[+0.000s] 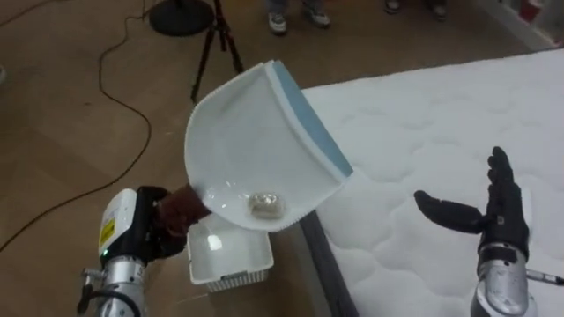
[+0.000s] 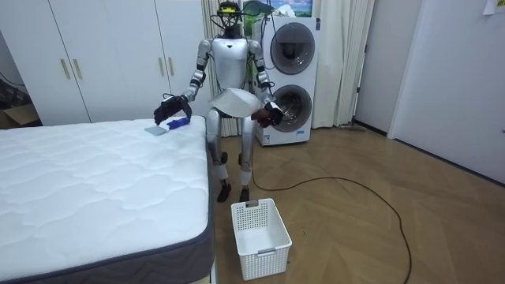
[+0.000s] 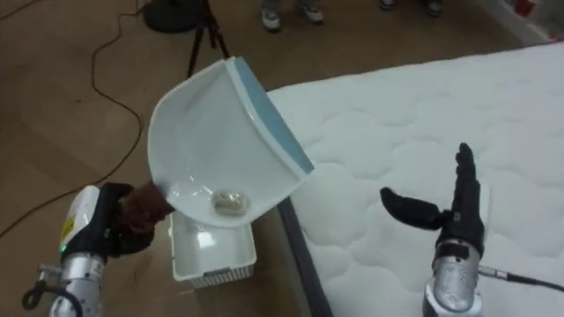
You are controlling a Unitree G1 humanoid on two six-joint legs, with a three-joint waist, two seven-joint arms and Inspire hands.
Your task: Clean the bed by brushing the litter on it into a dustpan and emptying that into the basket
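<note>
Silver forearms, black left hand and right hand, yellow-labelled white wrist.

The robot's left hand, at lower left, has its dark fingers curled round the brown handle of a white dustpan with a blue lip. A small pale wad lies in the pan. Beneath it a white basket stands on the wooden floor, beside the white quilted bed. The right hand hovers over the bed, fingers straight.
</note>
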